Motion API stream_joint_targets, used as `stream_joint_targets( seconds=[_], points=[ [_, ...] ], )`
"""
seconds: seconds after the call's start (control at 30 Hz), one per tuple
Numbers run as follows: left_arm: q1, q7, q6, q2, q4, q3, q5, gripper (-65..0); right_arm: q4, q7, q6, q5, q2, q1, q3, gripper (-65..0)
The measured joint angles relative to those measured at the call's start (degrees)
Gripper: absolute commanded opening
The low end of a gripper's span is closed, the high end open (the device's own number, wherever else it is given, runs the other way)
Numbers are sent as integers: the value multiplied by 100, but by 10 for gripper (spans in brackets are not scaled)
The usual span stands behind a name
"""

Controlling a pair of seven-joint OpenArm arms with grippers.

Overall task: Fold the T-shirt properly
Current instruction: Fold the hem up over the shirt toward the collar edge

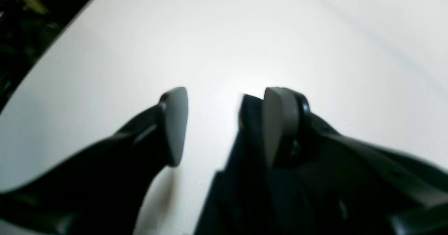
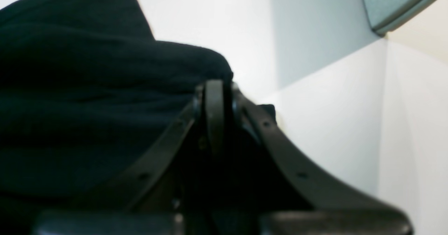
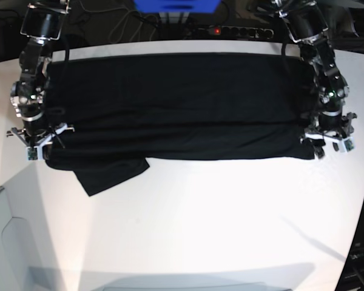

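- We see the T-shirt [image 3: 176, 109] spread as a wide black band along the far edge of the white worktop [image 3: 218, 218], its near long edge already doubled over, one sleeve flap poking out toward the near left.
- Our left gripper [image 1: 224, 123] sits at the shirt's end by the worktop's right edge; its jaws stand apart, with black cloth lying against one pad only, so we judge it is reaching in to grip.
- Our right gripper [image 2: 214, 98], at the end by the left edge, is pinched tight on a bunched fold of the shirt.
- We judge a lengthwise fold is still under way.
- Next we need to close the left gripper on the shirt's end, then tuck in the stray sleeve.
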Motion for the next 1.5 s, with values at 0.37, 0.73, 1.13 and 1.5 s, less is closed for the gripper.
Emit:
stream_joint_targets(
  seconds=[0.37,0.73,1.13,1.5],
  points=[
    [-699,-4,-57,-332,-1266,527,-13,-321,0,-4,-2,-4,-111,-2,0,-650],
    [-826,-9,-57,-330,-1569,527,-11,-419,0,-2,-2,-2,-109,-2,0,-650],
    [-931,2,-57,-332,-1550,789,-52,-648,0,-4,-2,-4,-111,4,0,-650],
    [-684,33,-48,-315,-796,748,-70,-650,7,-17,-2,-7,-92,20,2,-650]
  ],
)
